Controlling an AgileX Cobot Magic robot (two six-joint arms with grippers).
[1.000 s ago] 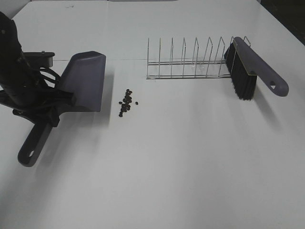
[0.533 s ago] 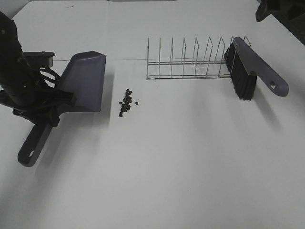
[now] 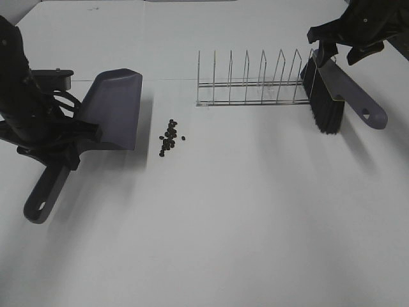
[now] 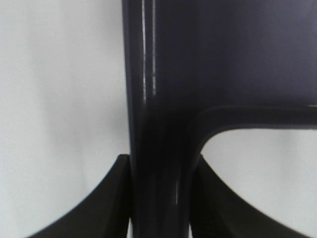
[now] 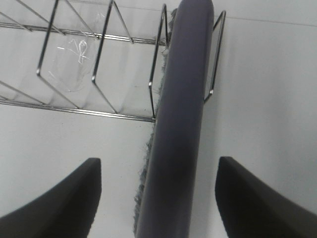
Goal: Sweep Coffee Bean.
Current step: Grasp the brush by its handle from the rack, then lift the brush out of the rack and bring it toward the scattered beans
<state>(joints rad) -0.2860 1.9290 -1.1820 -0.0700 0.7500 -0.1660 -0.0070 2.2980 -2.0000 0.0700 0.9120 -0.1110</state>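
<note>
The coffee beans [image 3: 169, 136] lie in a small loose cluster on the white table, just right of the grey dustpan [image 3: 115, 110]. My left gripper [image 3: 59, 148] is shut on the dustpan's handle [image 4: 159, 188], its fingers [image 4: 106, 203] pressed on both sides. A grey brush [image 3: 332, 89] with black bristles leans in the last slot of the wire rack [image 3: 255, 83]. My right gripper [image 3: 339, 52] is open above the brush's back [image 5: 178, 129], one finger on each side, not touching it.
The dustpan's handle end [image 3: 38, 206] points toward the table's front left. The wire rack [image 5: 89, 74] stretches left of the brush. White table surface [image 3: 243, 217] fills the front and middle.
My right arm has come into view from the upper right and moved down over the brush. The left arm, dustpan and beans have not moved.
</note>
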